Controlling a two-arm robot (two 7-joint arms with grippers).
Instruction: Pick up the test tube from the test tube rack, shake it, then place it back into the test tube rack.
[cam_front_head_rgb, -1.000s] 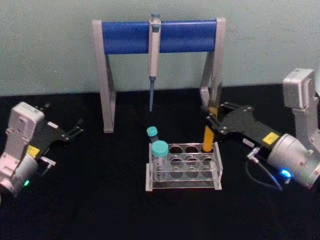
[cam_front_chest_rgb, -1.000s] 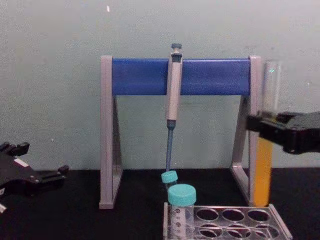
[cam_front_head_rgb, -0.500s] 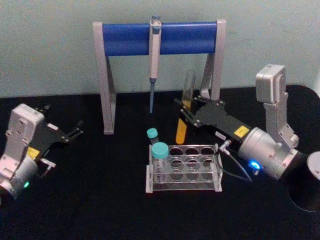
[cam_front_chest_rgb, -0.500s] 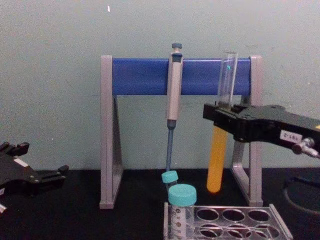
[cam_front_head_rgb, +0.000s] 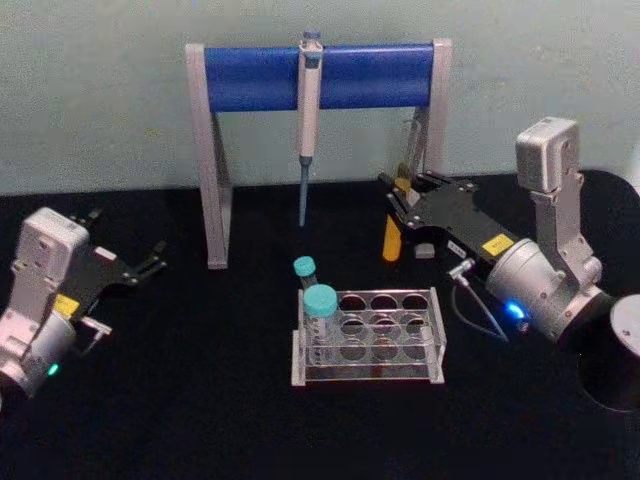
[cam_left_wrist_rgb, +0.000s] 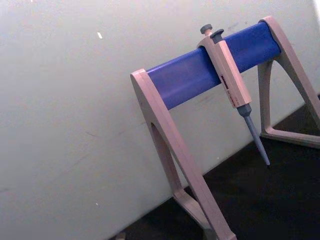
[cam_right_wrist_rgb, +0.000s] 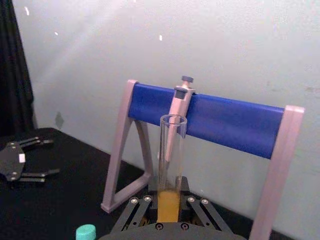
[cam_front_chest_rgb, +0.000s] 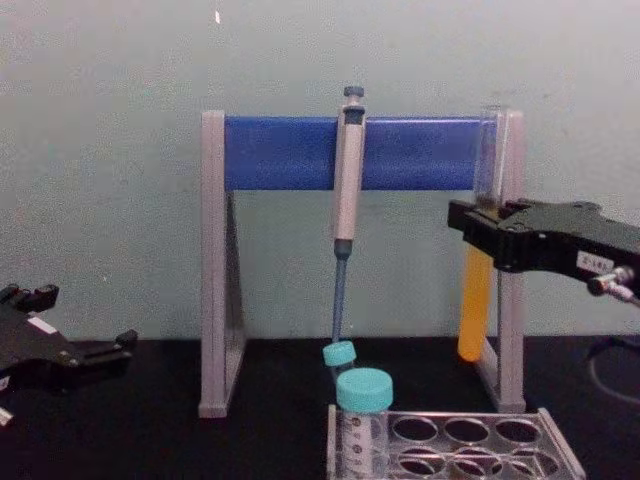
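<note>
Head view | black table | pale wall | test tube rack mid-table

The clear tube, orange liquid in its lower half, is upright, gripped by the right pincer, raised above and behind the low clear rack.

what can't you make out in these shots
Test tube: middle hidden by the right gripper in chest view; bottom hidden by it in right wrist view.
Test tube rack: front cut off by chest view's bottom edge.
Left gripper: body cut off by chest view's left edge.
Teal-capped tubes: markings too small to read.
</note>
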